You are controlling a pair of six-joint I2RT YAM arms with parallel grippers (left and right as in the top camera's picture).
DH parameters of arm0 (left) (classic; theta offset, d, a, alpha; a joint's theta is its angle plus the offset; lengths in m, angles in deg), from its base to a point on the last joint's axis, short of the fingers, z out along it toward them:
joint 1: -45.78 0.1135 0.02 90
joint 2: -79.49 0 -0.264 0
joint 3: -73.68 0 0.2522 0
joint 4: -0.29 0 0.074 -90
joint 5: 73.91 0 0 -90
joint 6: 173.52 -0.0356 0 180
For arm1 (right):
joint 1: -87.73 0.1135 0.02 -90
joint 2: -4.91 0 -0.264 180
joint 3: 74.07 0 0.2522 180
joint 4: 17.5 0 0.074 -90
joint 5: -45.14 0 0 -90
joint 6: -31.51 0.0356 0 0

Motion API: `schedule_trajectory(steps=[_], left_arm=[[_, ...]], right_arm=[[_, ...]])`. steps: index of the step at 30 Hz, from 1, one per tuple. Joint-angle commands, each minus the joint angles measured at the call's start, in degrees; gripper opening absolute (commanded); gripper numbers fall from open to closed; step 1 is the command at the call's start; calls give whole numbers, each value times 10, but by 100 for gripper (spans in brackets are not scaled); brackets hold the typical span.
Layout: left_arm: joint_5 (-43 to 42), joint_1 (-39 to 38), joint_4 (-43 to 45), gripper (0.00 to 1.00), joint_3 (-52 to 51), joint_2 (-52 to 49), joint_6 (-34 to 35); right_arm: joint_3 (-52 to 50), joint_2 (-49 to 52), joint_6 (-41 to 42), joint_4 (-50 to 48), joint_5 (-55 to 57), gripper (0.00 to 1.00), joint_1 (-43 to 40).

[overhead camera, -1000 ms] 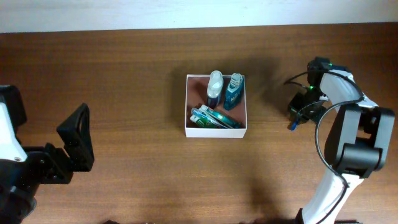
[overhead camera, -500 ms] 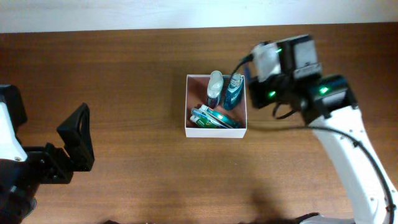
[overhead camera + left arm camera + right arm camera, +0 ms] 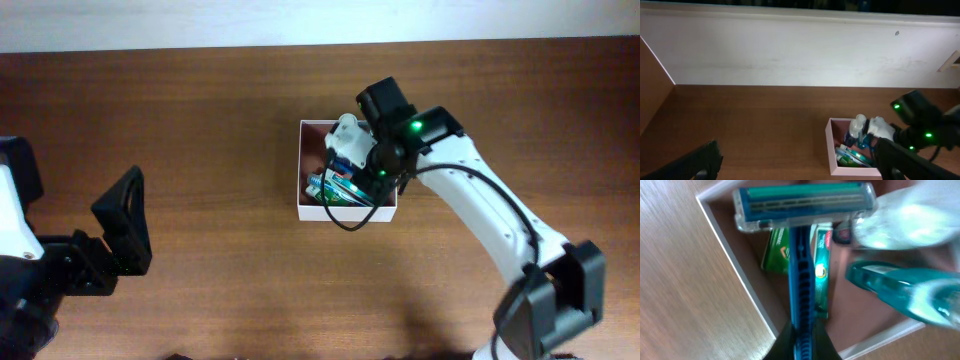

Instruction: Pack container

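The container (image 3: 345, 212), a square box with white walls and a reddish-brown inside, stands mid-table. It holds a white-capped bottle (image 3: 345, 135), a teal bottle (image 3: 900, 292), a green carton (image 3: 776, 252) and a toothpaste tube (image 3: 821, 272). My right gripper (image 3: 801, 335) is shut on the handle of a blue razor (image 3: 801, 265) and holds it over the container's inside, near the wall (image 3: 740, 275). In the overhead view the right gripper (image 3: 373, 168) hangs over the box's right half. My left gripper (image 3: 112, 245) is open and empty at the far left. The container also shows in the left wrist view (image 3: 831, 150).
The brown wooden table (image 3: 200, 120) runs to a white wall (image 3: 790, 55) at the back. The right arm (image 3: 490, 215) stretches from the lower right across to the box.
My right arm has swung from the table's far right to above the container, carrying the razor. The left arm has not moved.
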Motion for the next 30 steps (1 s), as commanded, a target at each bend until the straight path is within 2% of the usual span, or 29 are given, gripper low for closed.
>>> schedule_trajectory(steps=[1,6,12,14,15,21,25,27,30], left_arm=[[8,2,0,99,0,-2,-11],[8,2,0,99,0,-2,-11],[8,2,0,99,0,-2,-11],[8,2,0,99,0,-2,-11],[8,2,0,99,0,-2,-11],[8,2,0,99,0,-2,-11],[8,2,0,99,0,-2,-11],[8,2,0,99,0,-2,-11],[8,2,0,99,0,-2,-11]], right_arm=[[-2,29,-81,1,6,50,2],[23,13,-18,18,5,54,3],[112,-49,77,80,7,57,-9],[138,-73,107,92,12,81,-19],[150,-87,119,97,12,99,-26],[169,-168,205,94,2,99,-42],[169,-183,262,102,-26,99,-40],[169,-184,259,125,-16,99,-40],[169,-194,301,130,33,99,-69]])
